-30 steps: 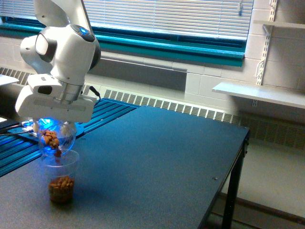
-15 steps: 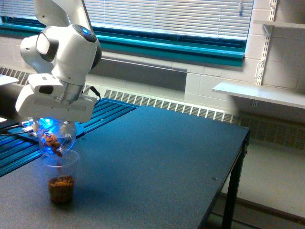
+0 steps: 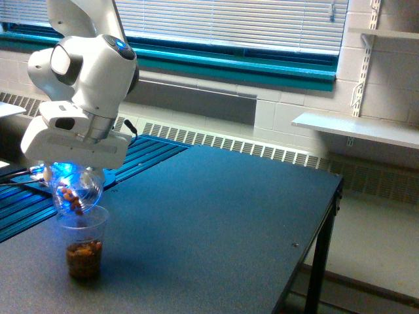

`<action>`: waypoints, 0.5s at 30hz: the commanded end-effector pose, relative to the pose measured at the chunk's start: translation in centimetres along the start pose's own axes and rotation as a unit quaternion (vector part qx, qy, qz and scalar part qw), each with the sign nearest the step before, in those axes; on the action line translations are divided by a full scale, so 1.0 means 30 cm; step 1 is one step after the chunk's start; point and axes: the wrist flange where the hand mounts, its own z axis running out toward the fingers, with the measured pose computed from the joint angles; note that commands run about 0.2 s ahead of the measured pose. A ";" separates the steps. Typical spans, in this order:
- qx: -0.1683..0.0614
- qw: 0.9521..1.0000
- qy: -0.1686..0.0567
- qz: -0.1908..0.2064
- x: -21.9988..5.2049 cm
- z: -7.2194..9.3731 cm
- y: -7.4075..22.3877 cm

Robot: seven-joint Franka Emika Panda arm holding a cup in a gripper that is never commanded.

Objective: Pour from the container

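- The container point(image 3: 77, 190), a clear globe-shaped jar, hangs tipped just above the mouth of the cup point(image 3: 82, 242), near the exterior view's left edge, with its opening turned down toward the cup.
- It holds fewer brown pieces than a second ago: the clump inside has thinned to a small cluster low in the globe, near the opening.
- A few pieces sit right at the cup's rim line, so I judge the stream is tapering but not finished.
- The cup, a taller ridged clear one, stands upright on the table point(image 3: 216, 209) in the same spot as before; its brown fill sits in the bottom part, and any rise in its level is too slight to tell.
- The gripper point(image 3: 71, 176) is directly over the jar and carries it; its fingers are hidden behind the white hand and the blue glow, so I cannot tell how wide they stand, only that the jar is gripped and does not drop.
- The arm's pose barely differs from half a second ago; the tilt looks a shade steeper at most.
- By my reading the pour is most of the way through, with a little more tipping needed to clear the last pieces.
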 end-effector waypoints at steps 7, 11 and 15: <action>-0.015 1.000 0.002 0.004 0.002 0.031 0.015; -0.013 1.000 0.006 0.005 0.006 0.030 0.013; -0.013 1.000 0.010 0.008 0.012 0.029 0.014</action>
